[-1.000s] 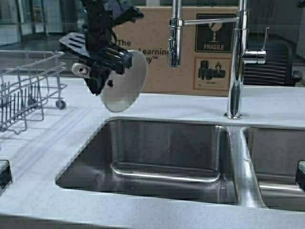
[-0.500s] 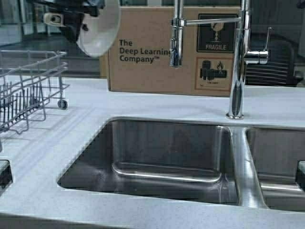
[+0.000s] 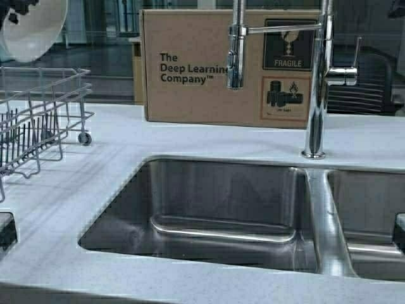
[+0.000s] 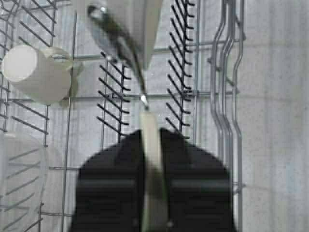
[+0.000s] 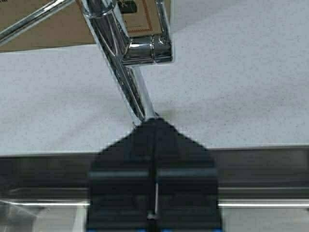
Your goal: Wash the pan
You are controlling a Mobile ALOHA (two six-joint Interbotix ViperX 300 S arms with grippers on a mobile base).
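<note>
Hanging high at the far left corner of the high view, the pan (image 3: 33, 28) is tilting on its edge above the wire dish rack (image 3: 38, 120), which is standing on the counter (image 3: 190, 136) to the left of the sink. In the left wrist view the left gripper (image 4: 153, 159) is pinching the cream-white handle (image 4: 150, 145) of the pan between its two black fingers (image 4: 111, 183), and the metal neck of the handle is running up to the white bowl of the pan (image 4: 145, 24). Under the pan, the rack wires and rows of dark prongs are showing, with a white mug (image 4: 34, 72) lying on its side in the rack and a clear plastic container (image 4: 19, 179) beside it.

The right gripper (image 5: 154, 145) is pressing its fingers together with nothing between them. It is held high at the right, over the edge of the sink, pointing toward the base of the chrome faucet (image 5: 130, 77).

In the high view the large left sink basin (image 3: 215, 209) is lying in the middle, a second basin (image 3: 370, 209) is to the right of it, and the faucet (image 3: 316, 82) is standing behind the divider with its spray head (image 3: 235, 44) hanging over the left basin. A cardboard box (image 3: 209, 66) with printed words is standing on the counter behind the sink.
</note>
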